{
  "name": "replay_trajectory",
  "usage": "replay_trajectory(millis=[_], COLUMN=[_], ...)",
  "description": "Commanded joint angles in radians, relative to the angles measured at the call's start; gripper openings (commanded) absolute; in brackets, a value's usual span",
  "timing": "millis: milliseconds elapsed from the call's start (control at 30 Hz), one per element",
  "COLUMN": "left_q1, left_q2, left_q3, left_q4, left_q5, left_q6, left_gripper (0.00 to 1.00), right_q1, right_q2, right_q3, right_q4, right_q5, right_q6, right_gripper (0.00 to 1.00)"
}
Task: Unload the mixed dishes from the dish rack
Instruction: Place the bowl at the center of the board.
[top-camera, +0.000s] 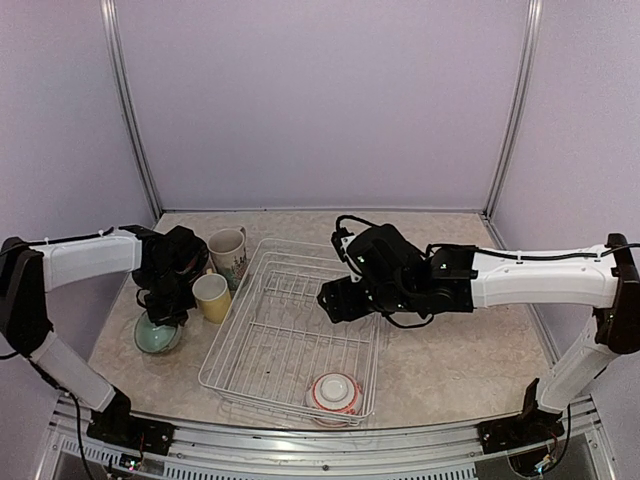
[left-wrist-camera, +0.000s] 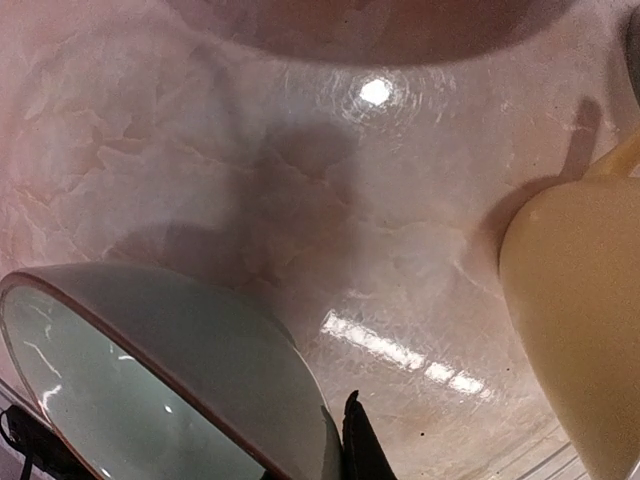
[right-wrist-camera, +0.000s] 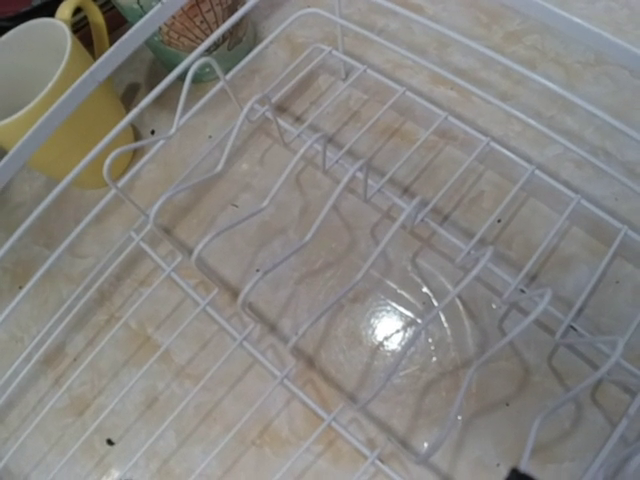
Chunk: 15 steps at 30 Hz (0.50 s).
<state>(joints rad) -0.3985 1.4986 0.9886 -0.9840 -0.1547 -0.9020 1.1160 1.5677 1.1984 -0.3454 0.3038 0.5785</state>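
The white wire dish rack (top-camera: 262, 352) lies in the middle of the table. A red-and-white bowl (top-camera: 335, 393) sits in its near corner. The pale-green bowl (top-camera: 150, 340) is on the table left of the rack. My left gripper (top-camera: 166, 314) is over its far rim. In the left wrist view one dark fingertip (left-wrist-camera: 360, 448) presses the outer wall of the pale-green bowl (left-wrist-camera: 170, 370), and the other finger is hidden. The yellow cup (top-camera: 212, 297) and the tall white patterned mug (top-camera: 228, 256) stand beside the rack. My right gripper (top-camera: 336, 299) hovers over the rack's empty plate slots (right-wrist-camera: 330, 250), holding nothing.
The yellow cup (left-wrist-camera: 585, 330) stands close to the right of my left gripper. In the right wrist view the yellow cup (right-wrist-camera: 55, 95) and the mug's base (right-wrist-camera: 195, 35) lie just outside the rack wall. Purple walls enclose the table.
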Motion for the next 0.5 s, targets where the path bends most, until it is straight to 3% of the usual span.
replay_trajectory(millis=[0,200,333,467], left_q1=[0.007,0.010,0.015,0.026], left_q2=[0.025,0.049,0.027,-0.001], left_q3=[0.027,0.022,-0.013,-0.025], left_q4=[0.037,0.044,0.081,0.086], left_q5=[-0.022,-0.004,0.024,0.044], left_q6=[0.036,0.054,0.056,0.052], left_gripper=[0.03,0.14,0.36,0.42], right_q1=[-0.007,-0.003,0.014,0.026], right_q2=[-0.032,-0.014,0.015,0.035], right_q3=[-0.018,-0.025,0.008,0.017], right_q4=[-0.002,-0.027,-0.051,-0.040], right_q5=[0.004,-0.013,-0.023,-0.098], right_q6=[0.011,-0.011,-0.038,-0.062], right_gripper=[0.77,0.77,0.77,0.76])
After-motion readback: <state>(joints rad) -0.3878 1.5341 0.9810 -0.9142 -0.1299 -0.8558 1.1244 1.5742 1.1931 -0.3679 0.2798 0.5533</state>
